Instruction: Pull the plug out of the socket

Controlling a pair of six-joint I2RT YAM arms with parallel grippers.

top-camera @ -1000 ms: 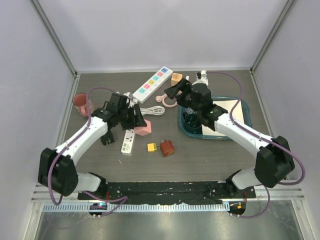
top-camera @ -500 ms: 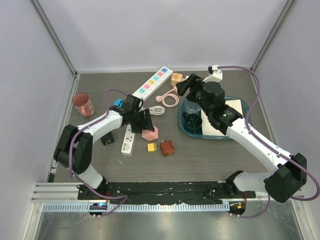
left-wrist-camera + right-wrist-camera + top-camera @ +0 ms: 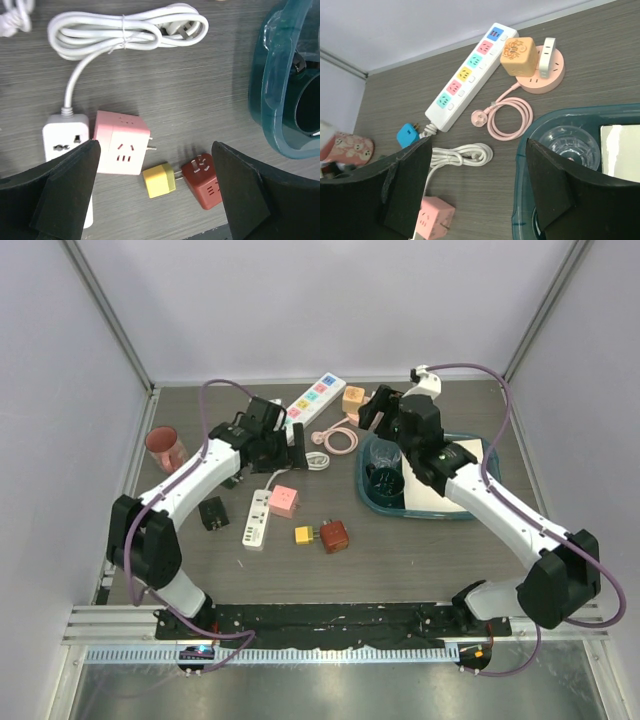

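The pink cube plug [image 3: 284,501] lies on the table against the end of the white socket strip [image 3: 257,519], its prongs [image 3: 151,147] bare and pointing away from the strip. In the left wrist view the cube [image 3: 121,149] and strip [image 3: 65,145] sit below my left gripper [image 3: 156,195], which hangs open and empty above them. From above, the left gripper [image 3: 288,445] is over the white cable coil [image 3: 310,460]. My right gripper [image 3: 375,410] is open and empty, hovering by the tray's far left corner; its camera also catches the pink cube [image 3: 434,217].
A yellow plug [image 3: 303,535] points its prongs into a red cube [image 3: 334,535]. A black adapter [image 3: 213,513] lies left of the strip. The teal tray [image 3: 440,510] holds a glass [image 3: 383,455]. At the back are a multicolour power strip [image 3: 310,405], orange cube [image 3: 353,397], pink cable [image 3: 340,440] and pink cup [image 3: 166,447].
My left gripper has opened and let go of the pink cube, which now rests beside the white strip. The left arm has drawn back toward the far side; the right arm shifted slightly.
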